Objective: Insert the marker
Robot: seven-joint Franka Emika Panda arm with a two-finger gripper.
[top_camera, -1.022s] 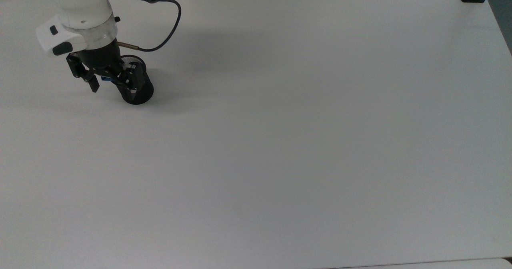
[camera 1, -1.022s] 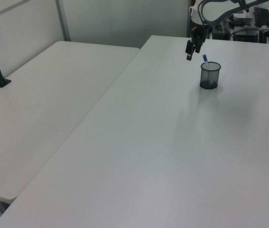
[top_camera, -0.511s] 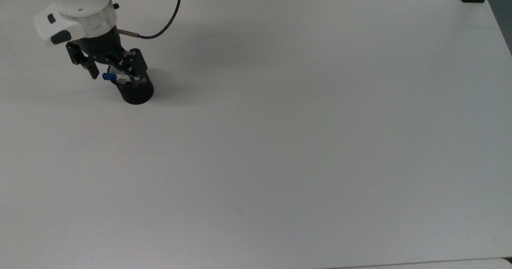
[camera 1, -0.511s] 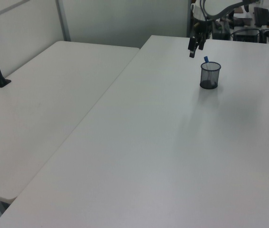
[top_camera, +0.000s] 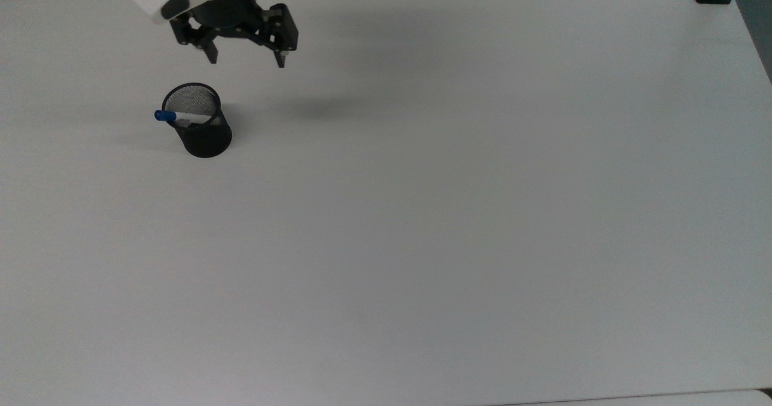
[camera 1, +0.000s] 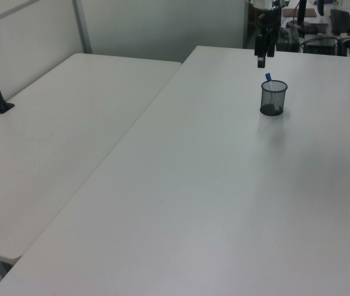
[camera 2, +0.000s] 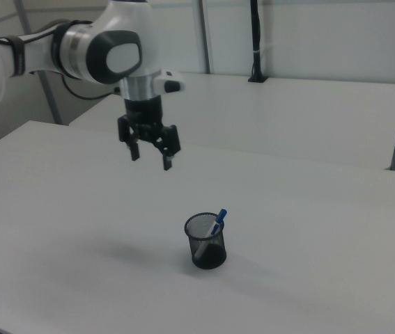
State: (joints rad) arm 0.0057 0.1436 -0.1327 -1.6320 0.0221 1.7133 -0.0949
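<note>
Right view: cup (camera 2: 205,243) mesh veils marker (camera 2: 215,226) barrel.

The gripper (top_camera: 246,59) (camera 2: 151,161) hangs in the air, pointing down, fingers (camera 2: 167,163) spread and holding nothing

Black mesh cup (top_camera: 199,122) upright at ten o'clock on the white table (top_camera: 458,213), second table (camera 1: 57,123) alongside.

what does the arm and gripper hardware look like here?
White, rounded Franka arm with a dark grey oval cover on one joint and dark buttons on the white wrist flange. A black cable runs along the arm. The gripper is all black: a compact body with two slim, angular linkage-style fingers.
</note>
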